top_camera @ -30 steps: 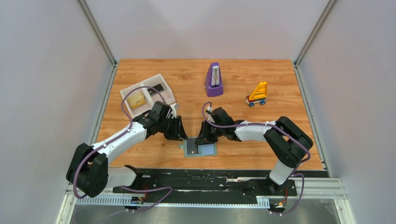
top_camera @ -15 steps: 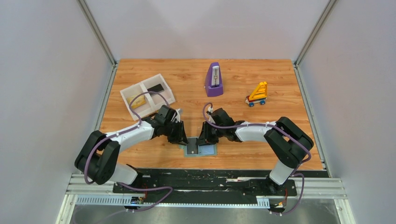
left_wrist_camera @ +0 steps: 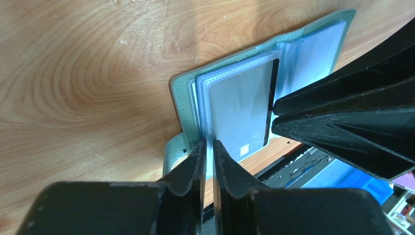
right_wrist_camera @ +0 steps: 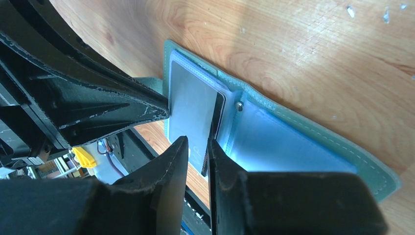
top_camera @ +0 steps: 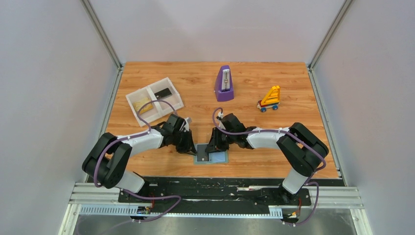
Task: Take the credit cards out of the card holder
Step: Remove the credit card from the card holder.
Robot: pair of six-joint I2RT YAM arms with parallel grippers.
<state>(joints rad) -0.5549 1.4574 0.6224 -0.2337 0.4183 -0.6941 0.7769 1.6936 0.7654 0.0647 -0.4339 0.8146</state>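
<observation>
The pale teal card holder (top_camera: 211, 157) lies open near the table's front edge, its clear sleeves showing in the left wrist view (left_wrist_camera: 186, 93). A grey card with a dark edge (left_wrist_camera: 242, 112) sits in the top sleeve (right_wrist_camera: 193, 105). My left gripper (top_camera: 192, 148) stands at the holder's left edge, its tips (left_wrist_camera: 208, 143) over the sleeve edges with a thin slit between them. My right gripper (top_camera: 212, 148) is on the holder, narrowly open (right_wrist_camera: 197, 141) astride the card's dark edge. A yellowish card (top_camera: 142, 104) and a dark card (top_camera: 163, 92) lie in the white tray (top_camera: 147, 86).
A purple metronome (top_camera: 224, 84) stands at the back middle and a yellow toy vehicle (top_camera: 269, 99) to its right. The tray is at the back left. The black mounting rail runs just in front of the holder.
My left arm has come down at the holder's left edge, and its jaws have narrowed to a slit. The right arm and the holder have stayed put.
</observation>
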